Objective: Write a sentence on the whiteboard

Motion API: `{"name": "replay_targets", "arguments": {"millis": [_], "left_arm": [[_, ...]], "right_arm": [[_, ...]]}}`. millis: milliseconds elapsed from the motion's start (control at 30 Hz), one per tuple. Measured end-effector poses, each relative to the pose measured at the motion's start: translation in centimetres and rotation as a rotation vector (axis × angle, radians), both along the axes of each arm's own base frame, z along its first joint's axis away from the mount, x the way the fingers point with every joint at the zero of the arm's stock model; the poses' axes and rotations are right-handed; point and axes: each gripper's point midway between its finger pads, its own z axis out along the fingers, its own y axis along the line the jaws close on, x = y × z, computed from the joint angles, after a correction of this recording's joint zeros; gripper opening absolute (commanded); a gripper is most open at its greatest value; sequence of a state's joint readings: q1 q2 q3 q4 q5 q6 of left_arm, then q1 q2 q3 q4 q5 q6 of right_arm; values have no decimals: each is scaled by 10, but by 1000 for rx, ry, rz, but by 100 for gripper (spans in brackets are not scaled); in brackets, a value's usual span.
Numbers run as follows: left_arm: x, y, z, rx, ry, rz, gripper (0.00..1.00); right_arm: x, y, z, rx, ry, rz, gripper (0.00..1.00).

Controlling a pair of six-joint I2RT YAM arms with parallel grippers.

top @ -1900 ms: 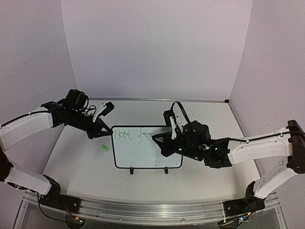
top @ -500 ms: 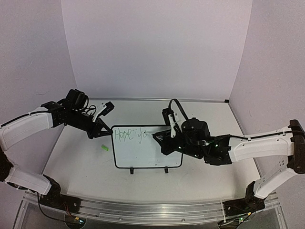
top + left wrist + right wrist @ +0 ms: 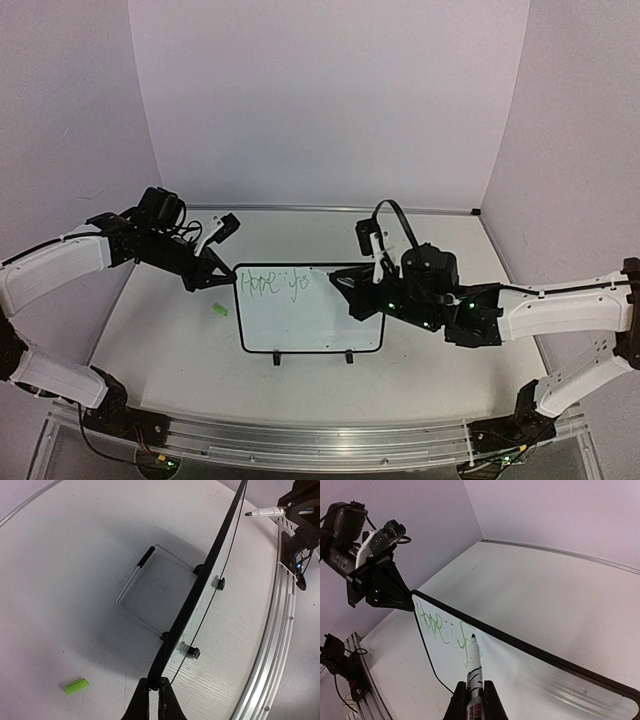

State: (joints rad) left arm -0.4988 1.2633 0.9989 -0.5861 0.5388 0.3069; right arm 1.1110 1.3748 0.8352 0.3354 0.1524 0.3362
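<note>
The whiteboard [image 3: 290, 325] stands tilted on the table on its two black foot clips. The sentence [image 3: 272, 283] is thin light-green writing along its top: "Hope" and a few further strokes. My left gripper [image 3: 222, 278] is shut on the board's upper left corner; the left wrist view shows the black border [image 3: 200, 580] pinched between the fingers [image 3: 141, 700]. My right gripper [image 3: 352, 292] is shut on a white whiteboard marker [image 3: 474, 672]. The marker's dark tip sits beside the last green strokes [image 3: 465, 640]; I cannot tell whether it touches the board [image 3: 530, 680].
A small green marker cap [image 3: 220, 310] lies on the table left of the board; it also shows in the left wrist view [image 3: 76, 685]. A wire stand [image 3: 150, 592] lies behind the board. Purple walls close the back and sides. A metal rail [image 3: 300, 440] runs along the near edge.
My right arm has shifted to the right along the board's top line, and green strokes have been added after "Hope". My left arm has held still on the corner.
</note>
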Motion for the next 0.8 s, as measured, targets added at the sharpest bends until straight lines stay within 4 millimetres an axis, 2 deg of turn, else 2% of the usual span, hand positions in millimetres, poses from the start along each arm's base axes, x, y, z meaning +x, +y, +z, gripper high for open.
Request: {"name": "replay_targets", "arguments": {"millis": [433, 800], "left_arm": [[0, 0, 0, 0, 0, 0, 0], [0, 0, 0, 0, -1, 0, 0]], "right_arm": [[4, 6, -18, -42, 8, -2, 0], [7, 2, -18, -46, 8, -33, 0]]}}
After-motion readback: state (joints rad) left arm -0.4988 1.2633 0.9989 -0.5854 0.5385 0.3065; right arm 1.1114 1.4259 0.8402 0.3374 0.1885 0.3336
